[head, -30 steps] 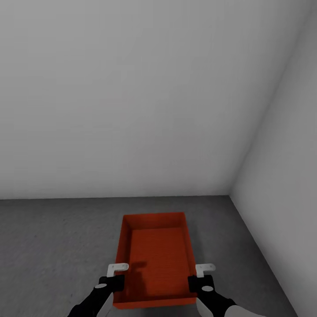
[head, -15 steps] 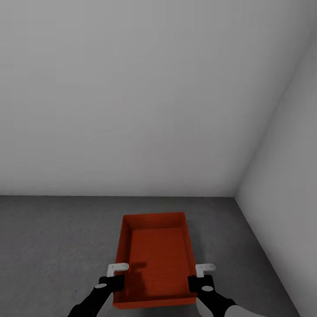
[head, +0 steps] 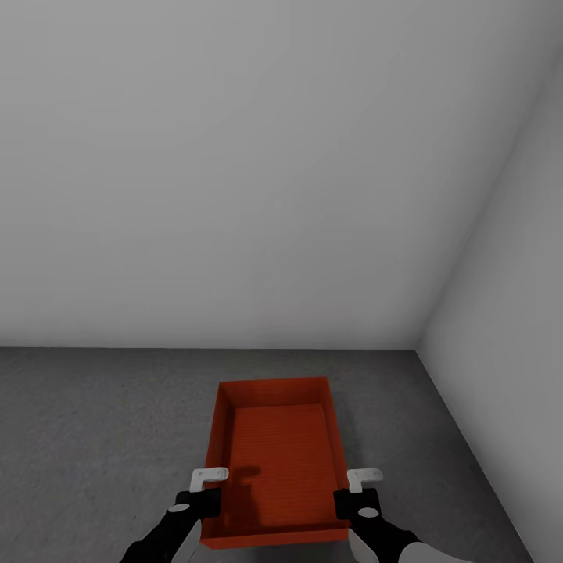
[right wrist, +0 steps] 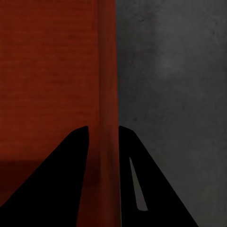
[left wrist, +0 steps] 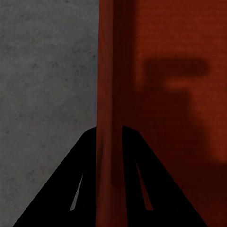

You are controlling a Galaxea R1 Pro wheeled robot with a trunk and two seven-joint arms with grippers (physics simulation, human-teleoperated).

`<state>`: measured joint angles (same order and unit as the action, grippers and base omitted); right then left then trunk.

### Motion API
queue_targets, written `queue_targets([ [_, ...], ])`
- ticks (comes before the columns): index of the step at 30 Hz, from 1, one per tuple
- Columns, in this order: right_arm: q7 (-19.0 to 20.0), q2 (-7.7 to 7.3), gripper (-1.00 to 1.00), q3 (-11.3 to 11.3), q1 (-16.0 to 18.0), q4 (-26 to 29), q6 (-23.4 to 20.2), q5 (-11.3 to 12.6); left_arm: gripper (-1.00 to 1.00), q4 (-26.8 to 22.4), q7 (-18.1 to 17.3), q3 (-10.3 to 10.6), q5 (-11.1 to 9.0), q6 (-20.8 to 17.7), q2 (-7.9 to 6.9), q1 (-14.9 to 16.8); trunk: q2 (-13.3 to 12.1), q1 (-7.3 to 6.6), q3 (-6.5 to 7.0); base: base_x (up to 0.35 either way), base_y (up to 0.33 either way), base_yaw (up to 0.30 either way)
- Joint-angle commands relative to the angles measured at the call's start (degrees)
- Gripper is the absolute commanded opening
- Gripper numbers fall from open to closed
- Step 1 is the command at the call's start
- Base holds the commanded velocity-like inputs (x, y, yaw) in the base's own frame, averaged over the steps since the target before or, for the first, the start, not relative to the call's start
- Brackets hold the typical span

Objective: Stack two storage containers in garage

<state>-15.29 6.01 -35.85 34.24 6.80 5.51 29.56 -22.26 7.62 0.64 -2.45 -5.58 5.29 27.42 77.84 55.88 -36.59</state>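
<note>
Where the two arms reach forward at the bottom of the head view, the left gripper (head: 209, 486) and the right gripper (head: 358, 486) each pinch a long side wall of one orange-red bin (head: 275, 461), fingers closed on either face of the wall. The bin is open-topped and holds nothing; only a shadow lies on its ribbed bottom. It is over the dark grey concrete floor (head: 94, 438) in the garage, near a corner of two pale grey walls (head: 234, 172).

The left wrist view shows the left wall (left wrist: 108, 94) clamped between dark fingers (left wrist: 78, 179); the right wrist view shows the right wall (right wrist: 106, 85) between its fingers (right wrist: 137, 179).
</note>
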Motion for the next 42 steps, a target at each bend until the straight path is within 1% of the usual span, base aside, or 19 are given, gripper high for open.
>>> queue_targets([
  [1,-0.3,-0.38,-1.00,-1.9,0.0,-0.5,-0.1,1.4,-1.00,-0.3,0.3,0.6,-0.4,-0.3,-0.54,0.0,0.0,0.00,-0.05,0.000,0.000,0.000],
  [16,-0.3,-0.41,-1.00,-1.9,0.0,-0.5,-0.1,1.4,-1.00,-0.3,0.3,0.6,-0.4,-0.3,-0.54,0.1,0.0,0.00,-0.05,0.000,0.000,0.000],
  [24,-0.3,-0.46,-1.00,-1.9,0.0,-0.5,-0.1,1.4,-1.00,-0.3,0.3,0.6,-0.4,-0.3,-0.54,0.1,3.2,1.75,-1.49,0.000,0.000,0.000],
  [29,-0.3,-0.35,-1.00,-1.9,0.0,-0.5,-0.1,1.5,-1.00,-0.3,0.3,0.6,-0.4,-0.3,-0.54,0.1,3.2,1.75,-1.66,0.000,0.000,0.000],
  [42,-0.3,-0.32,-1.00,-1.9,0.0,-0.5,-0.1,1.4,-1.00,-0.3,0.3,0.6,-0.4,-0.3,-0.54,0.1,3.2,1.75,-2.79,0.000,0.000,0.000],
])
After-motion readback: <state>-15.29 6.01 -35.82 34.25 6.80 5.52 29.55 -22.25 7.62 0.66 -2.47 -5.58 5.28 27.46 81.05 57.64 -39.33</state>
